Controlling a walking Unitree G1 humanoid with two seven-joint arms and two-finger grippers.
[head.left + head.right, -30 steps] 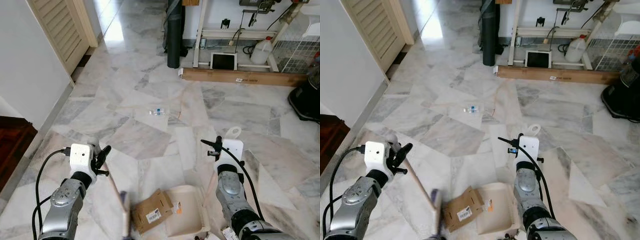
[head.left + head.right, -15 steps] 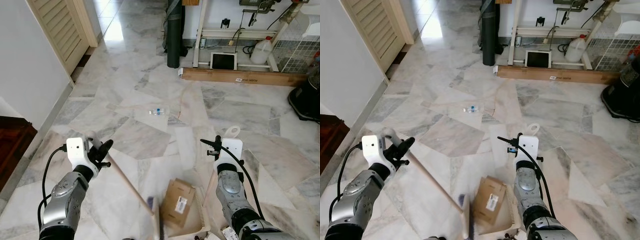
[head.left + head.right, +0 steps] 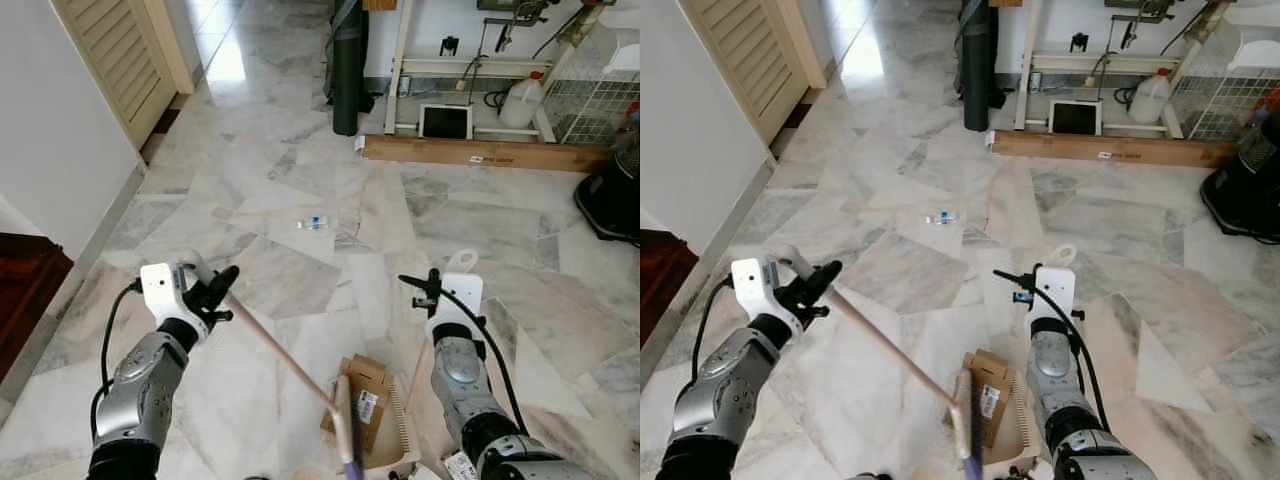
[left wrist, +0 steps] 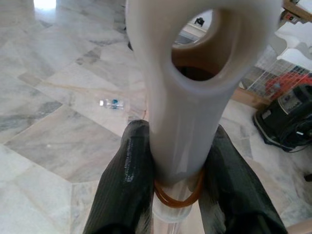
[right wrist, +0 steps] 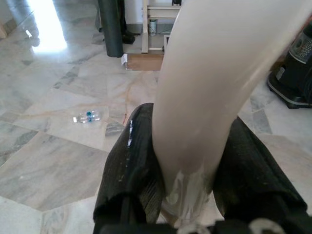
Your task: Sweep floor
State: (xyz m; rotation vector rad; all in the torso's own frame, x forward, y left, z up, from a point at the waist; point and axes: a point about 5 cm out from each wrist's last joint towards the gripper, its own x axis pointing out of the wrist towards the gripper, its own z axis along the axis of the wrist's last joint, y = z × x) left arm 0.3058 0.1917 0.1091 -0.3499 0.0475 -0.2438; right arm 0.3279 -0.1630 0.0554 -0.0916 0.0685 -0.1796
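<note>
Floor [image 3: 300,150]: polished marble in irregular grey, white and pink slabs, with window glare at the far end. Left side: white wall and louvred wooden door [image 3: 120,55]; dark wood flooring at the lower-left edge. Far wall: white table frame [image 3: 405,60], dark rolled mat [image 3: 346,70] standing upright, tablet [image 3: 446,122] leaning under the frame, white jug [image 3: 521,103], long cardboard box [image 3: 490,153] lying flat on the floor, wire rack [image 3: 595,105], black appliance [image 3: 610,195] at the right edge. Small plastic bottle [image 3: 314,223] lying on the open floor, well apart from both arms.

Left gripper [image 3: 212,290]: closed around the top of the broom [image 3: 290,365] handle; in the left wrist view, both black fingers [image 4: 124,185] pressed against the white handle end. Handle running diagonally down to the broom head, beside a flattened cardboard piece [image 3: 362,395]. Cardboard piece resting against the mouth of the cream dustpan [image 3: 400,440], near the bottom edge.

Right gripper [image 3: 425,290]: closed around the dustpan's upright white handle, fingers [image 5: 134,161] on either side in the right wrist view.

Cut off or unclear: dustpan tray and broom bristles partly cropped by the lower frame edge; table top out of frame; label on the cardboard piece unreadable
</note>
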